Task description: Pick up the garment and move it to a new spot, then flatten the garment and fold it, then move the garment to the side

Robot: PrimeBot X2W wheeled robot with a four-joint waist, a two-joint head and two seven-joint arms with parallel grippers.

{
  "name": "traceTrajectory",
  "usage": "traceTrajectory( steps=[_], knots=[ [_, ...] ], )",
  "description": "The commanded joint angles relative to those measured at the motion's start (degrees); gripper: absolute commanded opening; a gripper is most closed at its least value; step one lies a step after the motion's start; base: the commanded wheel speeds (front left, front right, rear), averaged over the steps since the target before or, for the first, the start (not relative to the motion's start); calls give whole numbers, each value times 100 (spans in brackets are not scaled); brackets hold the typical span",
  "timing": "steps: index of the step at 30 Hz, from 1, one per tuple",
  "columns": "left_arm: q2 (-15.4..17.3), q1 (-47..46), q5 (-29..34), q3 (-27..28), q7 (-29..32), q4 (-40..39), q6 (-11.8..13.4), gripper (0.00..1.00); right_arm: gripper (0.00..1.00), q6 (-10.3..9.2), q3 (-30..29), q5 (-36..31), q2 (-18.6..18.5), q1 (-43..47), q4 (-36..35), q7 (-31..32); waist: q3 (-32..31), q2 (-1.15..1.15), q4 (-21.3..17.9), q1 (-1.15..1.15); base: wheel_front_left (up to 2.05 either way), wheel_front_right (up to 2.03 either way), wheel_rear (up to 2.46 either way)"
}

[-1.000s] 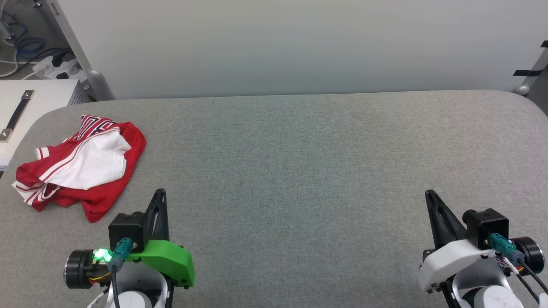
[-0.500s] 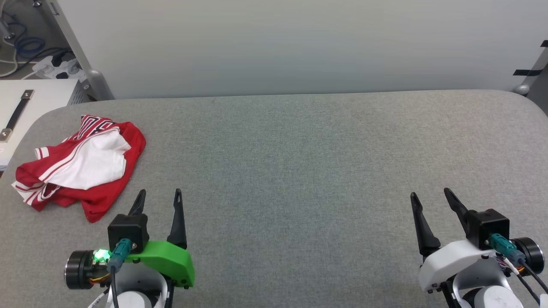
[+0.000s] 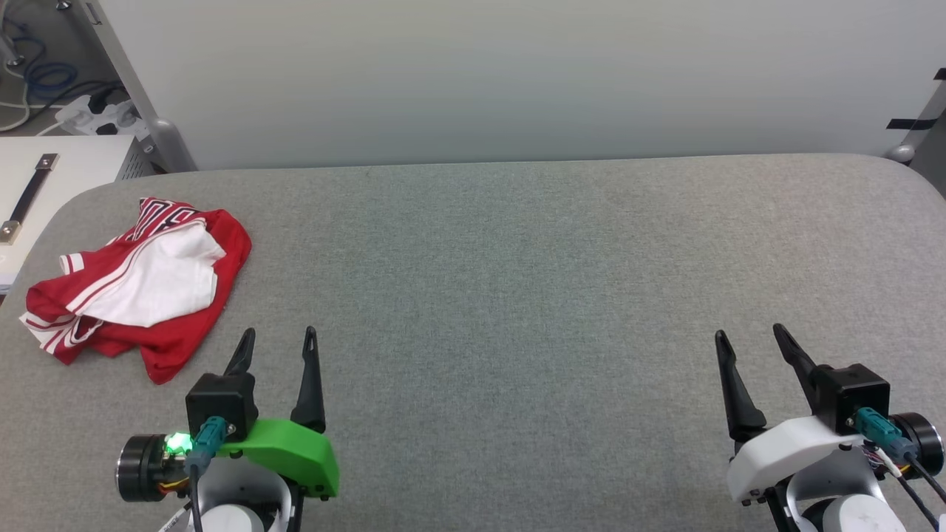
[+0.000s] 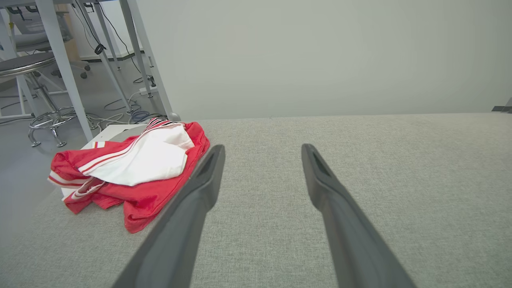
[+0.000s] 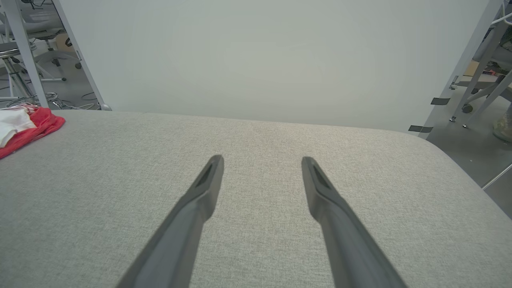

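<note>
Garment (image 3: 140,288) bunched, at left table (image 3: 517,244) edge

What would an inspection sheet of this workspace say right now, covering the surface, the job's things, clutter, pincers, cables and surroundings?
Surface: grey fabric tabletop, rounded corners, smooth.
Job's things: garment, red and white, crumpled in a heap at the tabletop's left end, not yet flattened or folded.
Clutter: nothing seen.
Pincers: left pincer open, holding nothing, beside the garment and apart from it; right pincer open, holding nothing, over bare tabletop.
Cables: loose cables and a power strip on the floor beyond the left corner.
Surroundings: pale wall behind; white cabinet at left; stool on the floor.
</note>
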Motion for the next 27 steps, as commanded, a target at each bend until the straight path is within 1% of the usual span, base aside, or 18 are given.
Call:
traceTrajectory(
  steps=[1, 12, 27],
  knots=[
    [-8, 29, -66, -21, -63, 27, 18, 100, 100, -1, -7, 56, 3, 20, 23, -60, 3, 0, 1, 0, 0, 0, 0],
    [-11, 29, -196, -76, -205, 132, -4, 100, 100, -2, -25, 257, 4, 8, 41, -200, 30, 0, 5, 0, 0, 0, 0],
    [-15, 48, -301, -91, -381, -46, -82, 100, 100, -3, -58, 392, 5, 4, -149, -374, 60, 0, 30, 0, 0, 0, 0]
  ],
)
